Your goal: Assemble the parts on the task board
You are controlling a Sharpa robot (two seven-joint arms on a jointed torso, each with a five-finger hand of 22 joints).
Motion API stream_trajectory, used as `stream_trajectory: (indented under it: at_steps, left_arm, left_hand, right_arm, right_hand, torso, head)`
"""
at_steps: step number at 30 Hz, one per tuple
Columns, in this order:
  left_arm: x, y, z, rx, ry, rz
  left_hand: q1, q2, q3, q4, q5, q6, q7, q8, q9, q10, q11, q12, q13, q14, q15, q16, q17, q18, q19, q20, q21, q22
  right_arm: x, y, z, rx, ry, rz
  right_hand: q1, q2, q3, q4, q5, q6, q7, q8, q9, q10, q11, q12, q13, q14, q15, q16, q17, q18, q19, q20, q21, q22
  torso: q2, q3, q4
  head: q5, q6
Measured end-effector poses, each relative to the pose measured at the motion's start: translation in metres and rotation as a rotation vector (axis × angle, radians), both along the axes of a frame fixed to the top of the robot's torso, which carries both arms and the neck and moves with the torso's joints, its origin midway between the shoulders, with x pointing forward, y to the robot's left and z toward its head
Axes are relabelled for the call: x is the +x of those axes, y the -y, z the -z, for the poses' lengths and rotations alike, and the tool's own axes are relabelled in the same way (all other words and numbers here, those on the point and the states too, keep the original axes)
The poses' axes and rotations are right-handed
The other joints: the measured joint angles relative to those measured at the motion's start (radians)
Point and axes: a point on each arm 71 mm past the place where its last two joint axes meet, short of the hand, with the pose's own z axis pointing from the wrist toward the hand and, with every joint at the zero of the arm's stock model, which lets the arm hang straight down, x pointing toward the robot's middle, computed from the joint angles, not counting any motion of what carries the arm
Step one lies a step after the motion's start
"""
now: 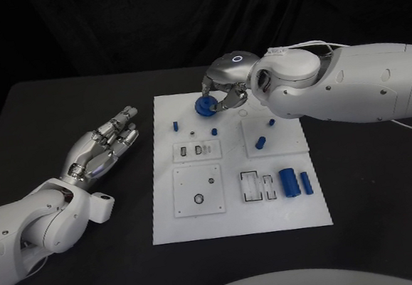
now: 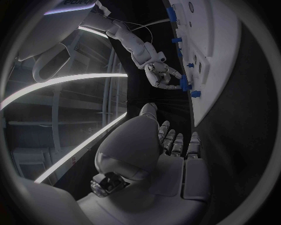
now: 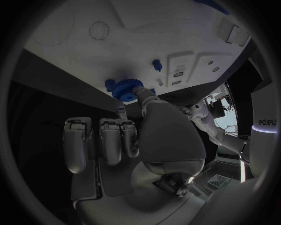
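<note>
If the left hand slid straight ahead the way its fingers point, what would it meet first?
Probably the far-left corner of the white task board; the left hand points up-right toward it, over bare black table. Its height above the table is unclear.

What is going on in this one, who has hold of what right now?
The right hand holds a small round blue toothed part in its fingers at the far edge of the white task board. The left hand rests open above the black table beside the board, holding nothing. Other small blue pieces, among them a blue cylinder near the board's right side, still lie or stand on the board, so assembly is not finished.
</note>
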Motion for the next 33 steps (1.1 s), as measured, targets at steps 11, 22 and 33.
stream_trajectory:
  at_steps: [11, 22, 33]
  left_arm:
    - [0.0012, 0.0011, 0.0006, -0.001, -0.001, 0.005]
    - [0.002, 0.0015, 0.001, -0.001, -0.003, 0.009]
    - [0.003, 0.0014, 0.0014, -0.001, -0.004, 0.01]
  left_hand:
    - [0.0, 0.0, 0.0, 0.0, 0.0, 0.0, 0.0, 0.0, 0.0, 0.0, 0.0, 0.0, 0.0, 0.0, 0.0, 0.0, -0.001, 0.0, 0.0, 0.0, 0.0, 0.0]
    - [0.0, 0.0, 0.0, 0.0, 0.0, 0.0, 0.0, 0.0, 0.0, 0.0, 0.0, 0.0, 0.0, 0.0, 0.0, 0.0, -0.001, 0.0, 0.0, 0.0, 0.0, 0.0]
    - [0.0, 0.0, 0.003, 0.003, 0.0, 0.0, 0.0, 0.0, 0.0, -0.004, 0.004, 0.0, 0.0, -0.004, 0.004, 0.0, -0.001, 0.0, 0.0, 0.0, 0.0, 0.0]
  right_arm:
    - [0.0023, -0.0018, 0.0041, -0.02, -0.019, 0.007]
    - [0.0032, -0.0027, 0.0058, -0.029, -0.031, 0.015]
    - [0.0033, -0.0019, 0.0084, -0.036, -0.041, 0.02]
  right_hand:
    - [0.0, 0.0, 0.011, -0.003, -0.009, -0.022, 0.0, 0.018, 0.0, 0.001, 0.005, 0.0, 0.0, -0.001, 0.006, 0.0, 0.0, 0.0, 0.0, 0.007, 0.0, 0.001]
    - [-0.014, -0.003, 0.026, -0.004, -0.031, -0.07, 0.012, -0.012, 0.244, 0.0, 0.014, 0.0, 0.0, 0.003, 0.017, 0.0, 0.0, 0.0, 0.0, 0.014, 0.0, 0.001]
    - [-0.027, -0.004, 0.046, -0.009, -0.045, -0.167, 0.005, -0.125, 0.222, 0.0, 0.021, 0.0, 0.0, -0.001, 0.02, 0.0, 0.0, 0.0, 0.0, 0.021, 0.0, 0.001]
  torso:
    - [-0.001, 0.0, -0.0013]
    - [-0.001, 0.0, -0.0031]
    - [-0.001, 0.0004, -0.002]
  head:
    - [0.003, -0.002]
    - [0.005, -0.004]
    - [0.005, -0.005]
